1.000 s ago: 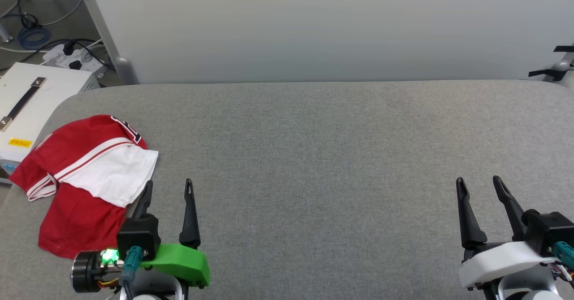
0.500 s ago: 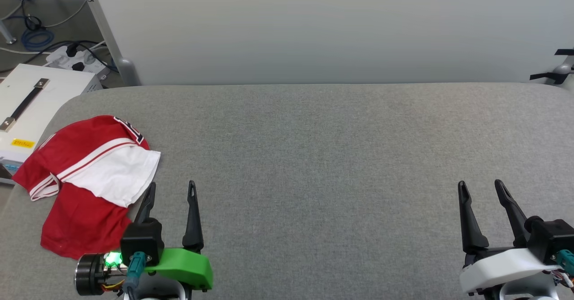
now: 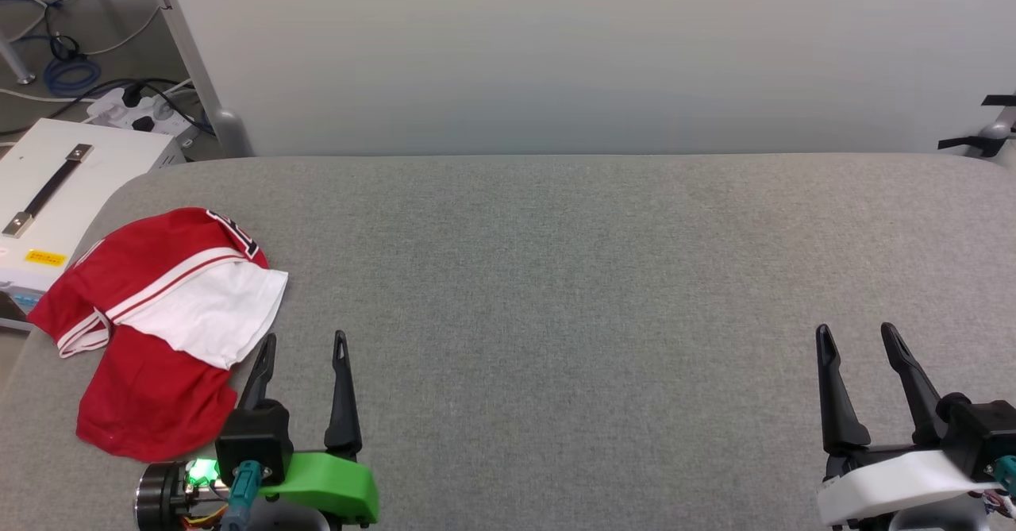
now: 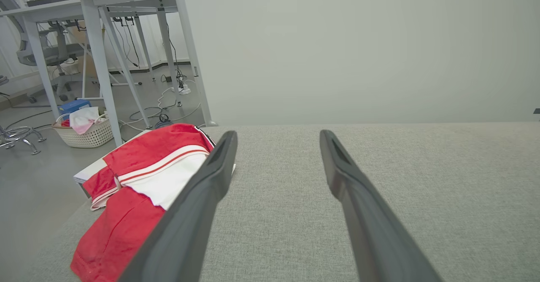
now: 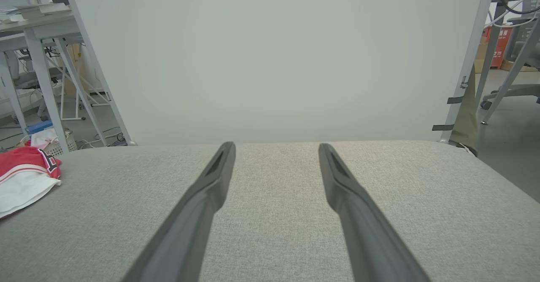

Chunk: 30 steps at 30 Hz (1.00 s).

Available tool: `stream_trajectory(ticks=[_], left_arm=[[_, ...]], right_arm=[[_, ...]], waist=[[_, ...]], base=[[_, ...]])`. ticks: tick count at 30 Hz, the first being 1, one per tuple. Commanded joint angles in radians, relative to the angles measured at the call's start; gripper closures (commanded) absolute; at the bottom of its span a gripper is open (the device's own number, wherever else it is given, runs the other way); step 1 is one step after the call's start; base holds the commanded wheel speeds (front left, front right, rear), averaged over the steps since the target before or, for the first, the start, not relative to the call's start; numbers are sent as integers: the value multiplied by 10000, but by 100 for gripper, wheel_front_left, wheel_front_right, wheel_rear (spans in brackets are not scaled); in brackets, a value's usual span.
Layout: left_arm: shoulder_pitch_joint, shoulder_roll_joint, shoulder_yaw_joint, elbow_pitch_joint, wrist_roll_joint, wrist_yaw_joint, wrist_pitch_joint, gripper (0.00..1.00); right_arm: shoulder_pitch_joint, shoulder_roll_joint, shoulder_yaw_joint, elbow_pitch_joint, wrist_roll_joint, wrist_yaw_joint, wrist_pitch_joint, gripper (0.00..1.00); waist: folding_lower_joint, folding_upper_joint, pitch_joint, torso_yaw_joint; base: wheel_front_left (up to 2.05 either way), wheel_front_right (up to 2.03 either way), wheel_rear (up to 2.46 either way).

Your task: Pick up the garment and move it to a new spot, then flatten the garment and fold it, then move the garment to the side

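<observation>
We've got our left gripper (image 3: pixel 305 337) sitting at 7 o'clock and our right gripper (image 3: pixel 856 328) at 5, both jaws spread wide, fingers pointing to 12.

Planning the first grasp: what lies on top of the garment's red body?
A white sleeve with striped trim lies across the garment. The fabric beneath it is covered, and most of the black print is hidden.

The head camera has moved. Its whole view has slid slightly down and to the right, so the far edge of the counter (image 3: pixel 556 277), the garment (image 3: pixel 159 309) near its left edge, the left pincer (image 3: pixel 305 339) and the right pincer (image 3: pixel 854 329) all sit a little lower in that view.
</observation>
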<state>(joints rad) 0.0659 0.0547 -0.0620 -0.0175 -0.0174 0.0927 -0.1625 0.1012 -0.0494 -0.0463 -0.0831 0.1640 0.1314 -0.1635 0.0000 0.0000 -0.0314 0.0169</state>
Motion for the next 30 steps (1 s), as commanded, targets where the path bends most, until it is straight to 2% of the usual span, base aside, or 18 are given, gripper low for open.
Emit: stream_trajectory(ticks=[1,30], left_arm=[[138,-29,-28,8,-10,91,-107,0],[404,-40,-197,60,-85,-14,-708,0]], right_arm=[[146,-7,-17,-94,113,-5,-110,0],[557,-8,-24,-341,524,-7,-703,0]], waist=[[0,0,-13,5],[0,0,-123,205]], base=[[0,0,0],[0,0,0]])
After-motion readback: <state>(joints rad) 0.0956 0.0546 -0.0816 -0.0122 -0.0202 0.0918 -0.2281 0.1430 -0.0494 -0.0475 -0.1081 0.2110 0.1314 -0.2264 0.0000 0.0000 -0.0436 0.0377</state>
